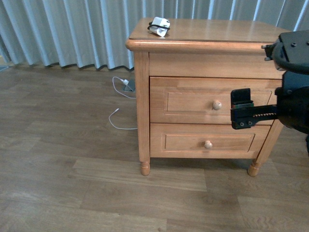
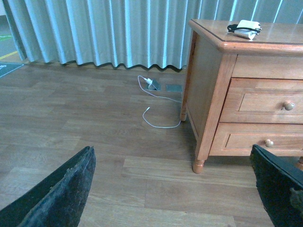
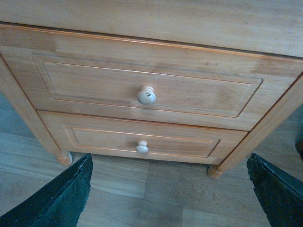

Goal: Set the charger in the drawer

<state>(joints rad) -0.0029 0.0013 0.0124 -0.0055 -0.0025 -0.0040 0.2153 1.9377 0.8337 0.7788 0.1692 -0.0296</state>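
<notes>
— Since the charger (image 1: pixel 159 26) heads the list, where is it?

— Item 1: charger, white block, black cord wrapped round it. Lies on top of the nightstand (image 1: pixel 217 34), near the front left corner. Nothing holds it.

— And the drawers?

— Item 2: upper drawer (image 1: pixel 190 100), closed flush, one round knob (image 1: pixel 217 105). Item 3: lower drawer (image 1: pixel 183 141), also closed, with its own knob.

— The arms?

— Item 4: right gripper (image 1: pixel 241 107), level with the upper drawer's front and to the right of the knob in the front view, apart from it. Its wrist view shows the jaws spread wide with nothing between them. Item 5: left gripper (image 2: pixel 171 156), jaws likewise wide apart and empty, above the floor (image 1: pixel 72 183) well to the left of the nightstand.

— Anything else?

— Item 6: white cable (image 1: pixel 119 104) with its plug, loose on the wooden floor beside the nightstand's left side. Item 7: pale curtain (image 1: pixel 72 29), hanging behind.
</notes>
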